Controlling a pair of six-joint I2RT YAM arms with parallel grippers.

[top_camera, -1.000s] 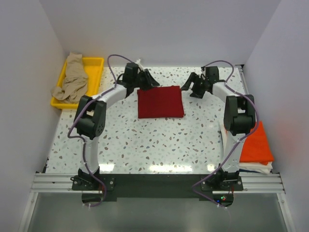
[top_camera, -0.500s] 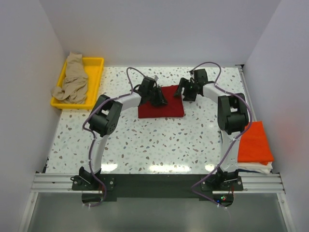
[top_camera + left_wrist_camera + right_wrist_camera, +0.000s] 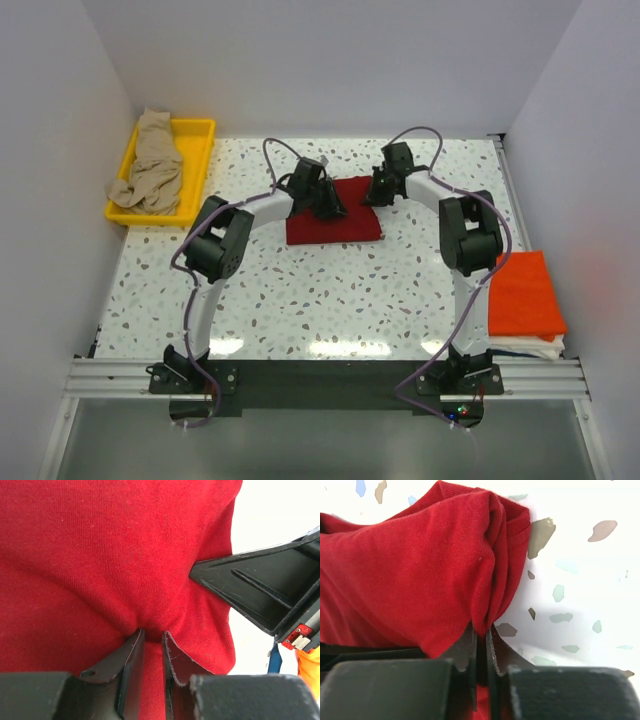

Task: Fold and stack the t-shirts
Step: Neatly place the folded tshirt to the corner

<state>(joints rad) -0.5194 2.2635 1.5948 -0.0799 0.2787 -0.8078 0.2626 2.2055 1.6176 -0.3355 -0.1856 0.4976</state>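
A folded dark red t-shirt (image 3: 335, 225) lies on the table's far middle. My left gripper (image 3: 327, 203) is down on its back part, and its jaws (image 3: 152, 636) pinch a fold of the red cloth (image 3: 100, 555). At the shirt's back right corner my right gripper (image 3: 376, 192) is shut on the bunched edge (image 3: 481, 629) of the red cloth (image 3: 420, 570). A tan-beige t-shirt (image 3: 150, 165) lies crumpled in the yellow tray (image 3: 200, 140). An orange t-shirt (image 3: 528, 295) sits folded on a white one (image 3: 525, 347) at the right edge.
The yellow tray stands at the back left corner. White walls close in the table on the left, back and right. The right gripper's black finger (image 3: 250, 592) shows in the left wrist view, close beside the red cloth.
The left gripper has come from the shirt's back edge onto the shirt and pinched it. The right gripper has moved left to the back right corner and shut on the edge.
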